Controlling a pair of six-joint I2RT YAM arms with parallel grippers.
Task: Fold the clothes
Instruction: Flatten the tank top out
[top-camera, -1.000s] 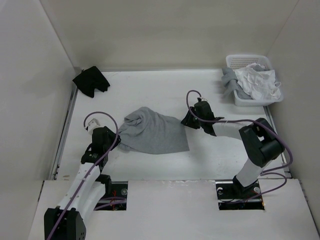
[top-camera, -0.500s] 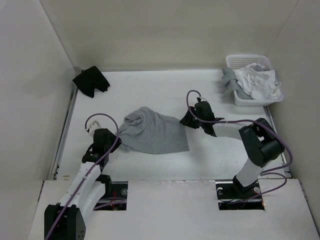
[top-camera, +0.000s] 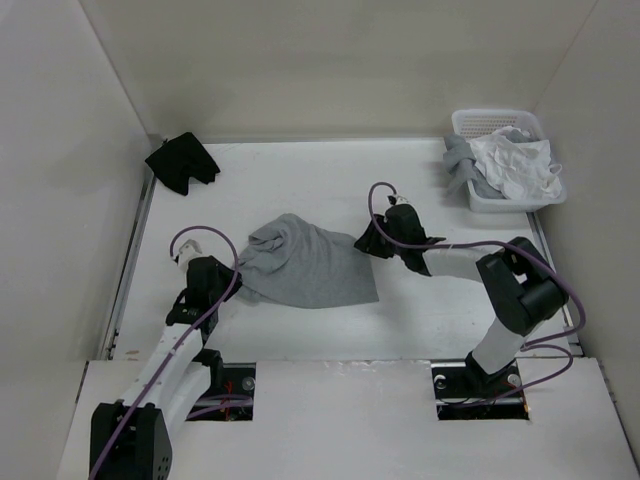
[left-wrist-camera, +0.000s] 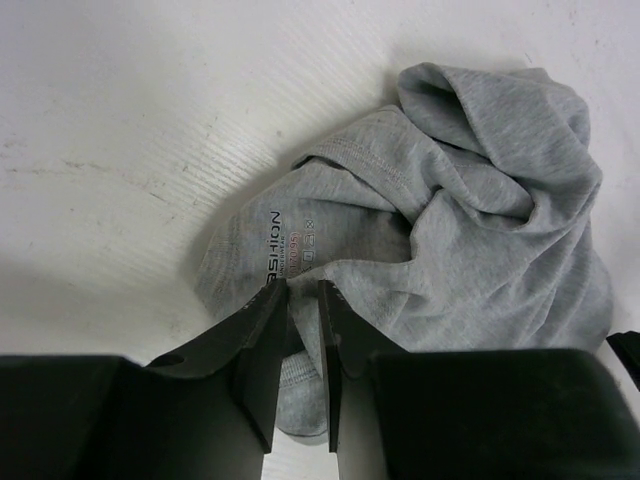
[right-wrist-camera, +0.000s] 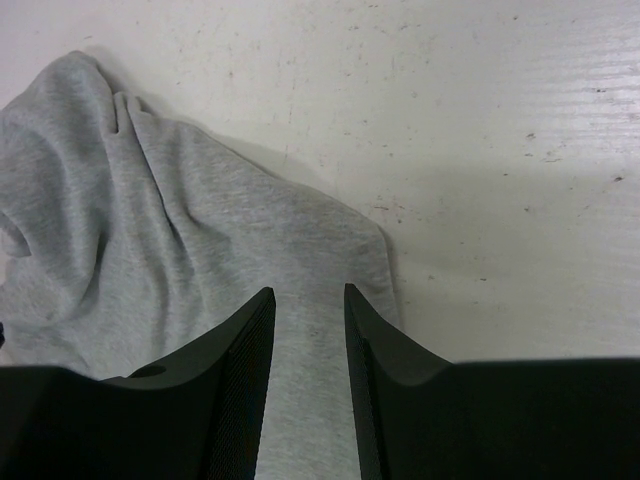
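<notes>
White table (top-camera: 300, 180), white walls (top-camera: 330, 60), grey clothes (top-camera: 310, 268)

The widest open stretch of the surface (top-camera: 330, 175) runs across the upper middle of the frame, between the black garment (top-camera: 182, 162) at upper left and the white basket (top-camera: 505, 204) at upper right. At centre the grey tank top (top-camera: 305, 268) is boxed in by the left gripper (top-camera: 228, 282) at its left edge and the right gripper (top-camera: 362, 243) at its upper right corner. The right arm (top-camera: 470, 262) bars the lower right, leaving a bare strip below the cloth.
</notes>
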